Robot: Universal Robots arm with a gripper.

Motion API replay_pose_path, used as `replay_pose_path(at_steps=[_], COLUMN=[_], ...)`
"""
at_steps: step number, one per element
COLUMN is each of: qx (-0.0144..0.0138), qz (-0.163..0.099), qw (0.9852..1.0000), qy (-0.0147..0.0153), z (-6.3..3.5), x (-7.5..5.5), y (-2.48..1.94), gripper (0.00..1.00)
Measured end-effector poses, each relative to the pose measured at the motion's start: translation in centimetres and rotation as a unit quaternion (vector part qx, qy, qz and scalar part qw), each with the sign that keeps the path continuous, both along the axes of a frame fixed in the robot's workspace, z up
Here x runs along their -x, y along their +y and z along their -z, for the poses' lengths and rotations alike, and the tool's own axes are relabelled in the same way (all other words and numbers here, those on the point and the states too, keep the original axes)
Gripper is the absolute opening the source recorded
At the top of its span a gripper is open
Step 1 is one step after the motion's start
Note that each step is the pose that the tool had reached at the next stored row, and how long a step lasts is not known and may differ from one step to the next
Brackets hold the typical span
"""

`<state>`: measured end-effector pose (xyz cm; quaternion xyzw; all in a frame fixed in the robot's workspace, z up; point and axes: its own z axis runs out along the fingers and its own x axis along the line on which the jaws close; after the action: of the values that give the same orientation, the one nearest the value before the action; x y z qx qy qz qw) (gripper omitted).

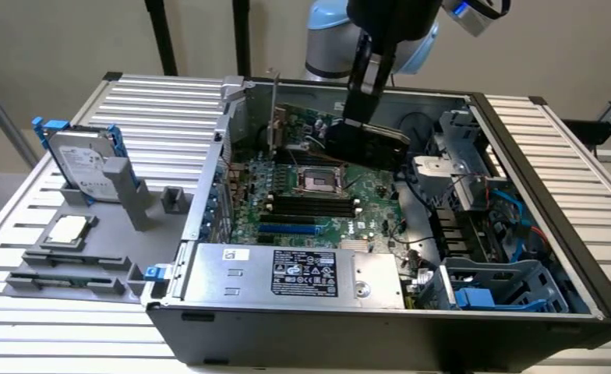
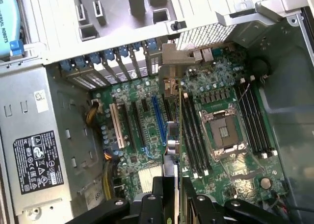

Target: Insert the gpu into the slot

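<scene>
Slatted aluminium worktop with an open PC case lying on its side on it, motherboard facing up. There's a spare hard drive parked off to the exterior view's left.

The gpu is up in the air inside the case, hanging above the board roughly over the CPU socket and not seated in anything. The hand is pinching it by the upper edge, one finger on each flat face.

Handling-wise I'd guess the card is light and stiff, so it shouldn't droop. It's also thin and fragile, and a smooth face can slide in a pinch. The top edge near the middle looks like the sane place to hold it, clear of the contacts.

The card stands on edge, contact edge down toward the board. Its long axis runs from the metal bracket end, at the rear wall on the exterior view's left, across to the right and dips a little that way. In the wrist view it lies close to parallel with the blue slot, but it's off to the socket side of it, not over it.
</scene>
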<state>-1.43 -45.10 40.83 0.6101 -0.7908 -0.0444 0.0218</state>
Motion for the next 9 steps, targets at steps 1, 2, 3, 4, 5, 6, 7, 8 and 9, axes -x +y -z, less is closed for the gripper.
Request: replay_pose_path(at_steps=[1,2,3,4,5,6,7,8,9], qx=[-0.0024,-0.005,-0.0072,-0.0093,-0.0114,-0.0134,-0.0152,-0.0166,-0.0179], qz=[-0.007,-0.015,-0.023,-0.031,-0.039,-0.047,-0.055,-0.064,-0.07], qw=[1.0,0.9999,0.9997,0.9995,0.9992,0.9988,0.9984,0.9978,0.9974], qy=[0.0,0.0,0.0,0.0,0.0,0.0,0.0,0.0,0.0], z=[0.02,0.05,0.07,0.11,0.15,0.19,0.24,0.34,0.46], x=[0.0,0.0,0.0,0.0,0.0,0.0,0.0,0.02,0.06], y=[0.0,0.0,0.0,0.0,0.0,0.0,0.0,0.0,0.0], gripper=[0.26,0.26,0.26,0.26,0.26,0.26,0.26,0.26,0.26])
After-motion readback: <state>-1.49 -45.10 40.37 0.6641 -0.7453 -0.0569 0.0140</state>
